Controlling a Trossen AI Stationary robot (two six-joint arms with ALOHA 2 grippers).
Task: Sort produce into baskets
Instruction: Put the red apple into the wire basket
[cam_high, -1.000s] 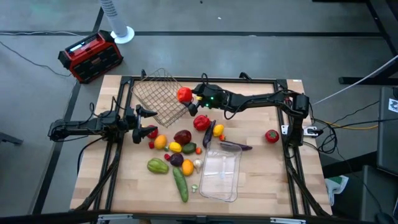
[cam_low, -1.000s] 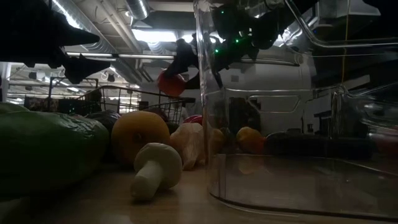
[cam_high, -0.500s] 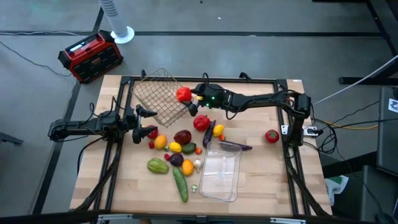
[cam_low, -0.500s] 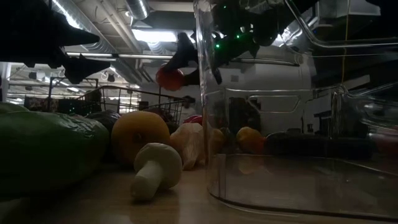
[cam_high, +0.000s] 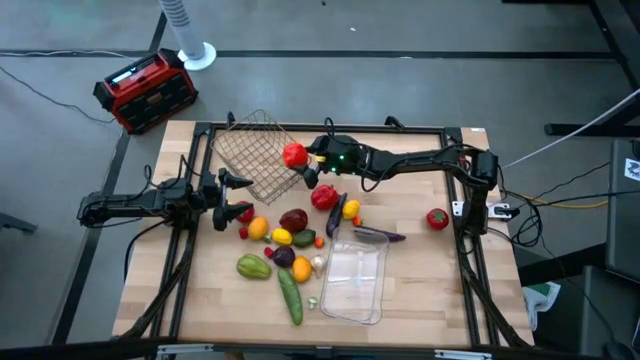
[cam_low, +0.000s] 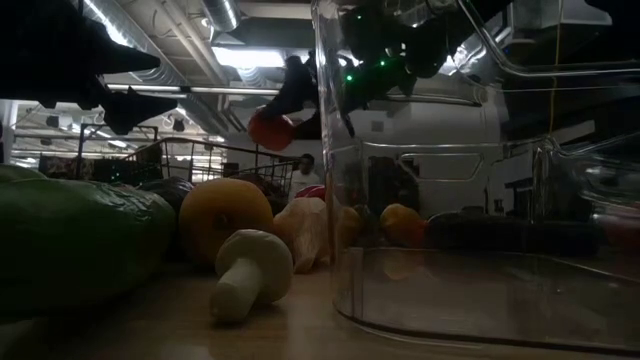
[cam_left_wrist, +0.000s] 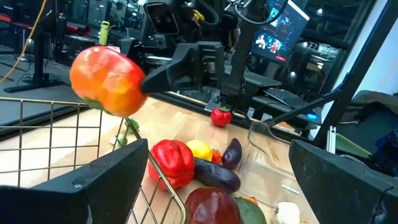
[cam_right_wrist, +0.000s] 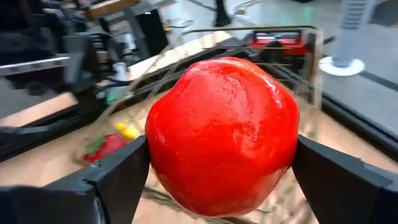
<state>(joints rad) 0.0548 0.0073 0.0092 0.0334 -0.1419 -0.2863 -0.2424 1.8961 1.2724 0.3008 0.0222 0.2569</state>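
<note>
Lab: monitors (cam_left_wrist: 280, 28), exposed ceiling ducts (cam_low: 190, 25), equipment racks.

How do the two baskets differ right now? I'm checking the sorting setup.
The wire-mesh basket is bronze, open grid and sits at the table's far side; the clear plastic tray is see-through, smooth-walled and sits near the front edge. The right gripper holds a red fruit by the wire-mesh basket; nothing hovers over the clear plastic tray. Both look empty.

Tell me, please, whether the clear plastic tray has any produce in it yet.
Empty: the high view shows only bare wood through the clear plastic tray. A purple eggplant lies at its far rim; whether it touches cannot be told.
</note>
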